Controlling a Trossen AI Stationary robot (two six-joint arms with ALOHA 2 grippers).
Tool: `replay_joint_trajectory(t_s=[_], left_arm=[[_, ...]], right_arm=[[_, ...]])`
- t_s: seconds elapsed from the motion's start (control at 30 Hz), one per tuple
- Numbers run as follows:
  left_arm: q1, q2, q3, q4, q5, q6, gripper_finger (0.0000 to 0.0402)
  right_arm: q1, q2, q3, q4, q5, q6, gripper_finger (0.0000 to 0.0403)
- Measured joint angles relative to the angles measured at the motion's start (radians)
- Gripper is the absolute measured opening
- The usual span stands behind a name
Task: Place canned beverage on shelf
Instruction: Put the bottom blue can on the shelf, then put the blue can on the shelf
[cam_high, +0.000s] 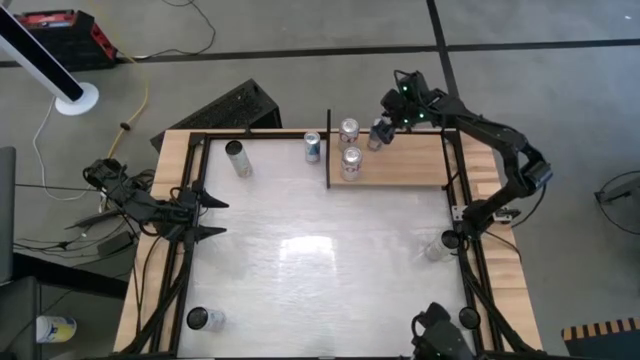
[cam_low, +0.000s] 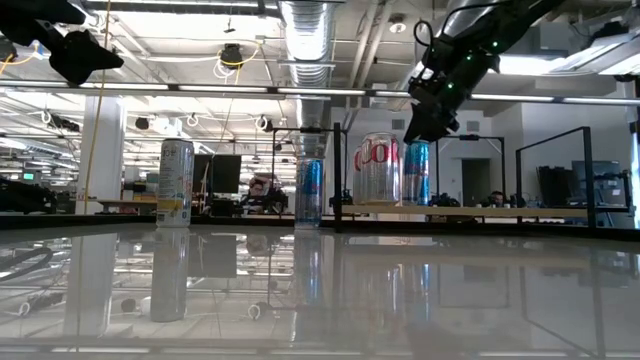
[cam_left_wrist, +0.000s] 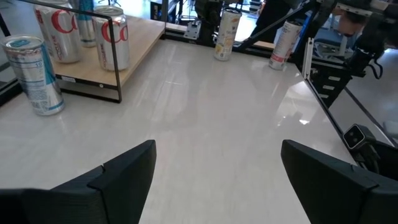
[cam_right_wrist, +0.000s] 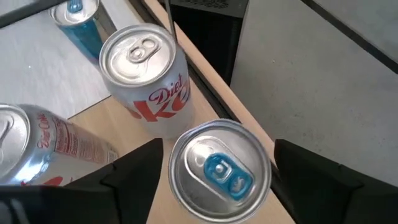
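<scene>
Can (cam_right_wrist: 219, 171) with a blue tab stands on the shelf (cam_high: 400, 165) between the right pincer's (cam_high: 381, 133) spread fingers (cam_right_wrist: 134, 174), which flank it with gaps showing on both sides. Two Diet Coke cans (cam_high: 349, 131) stand just beside it on the board; the glossy white table (cam_high: 320, 250) carries five more, an open workshop behind. Left pincer (cam_high: 207, 217) hangs open far across the table.

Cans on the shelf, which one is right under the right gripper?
The blue-tabbed can, at the shelf's back edge, sits between the right gripper's open fingers. The two Diet Coke cans stand apart beside it.
</scene>
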Motion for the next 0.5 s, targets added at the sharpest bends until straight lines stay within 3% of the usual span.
replay_joint_trajectory(t_s=[0.23,0.5], left_arm=[[0.000,0.000,0.000,0.000,0.000,0.000,0.0330],[0.000,0.000,0.000,0.000,0.000,0.000,0.0330]], right_arm=[[0.006,-0.045,0.073,0.003,0.004,0.031,0.0336],[0.076,-0.200,0.103,0.002,0.003,0.086,0.0336]])
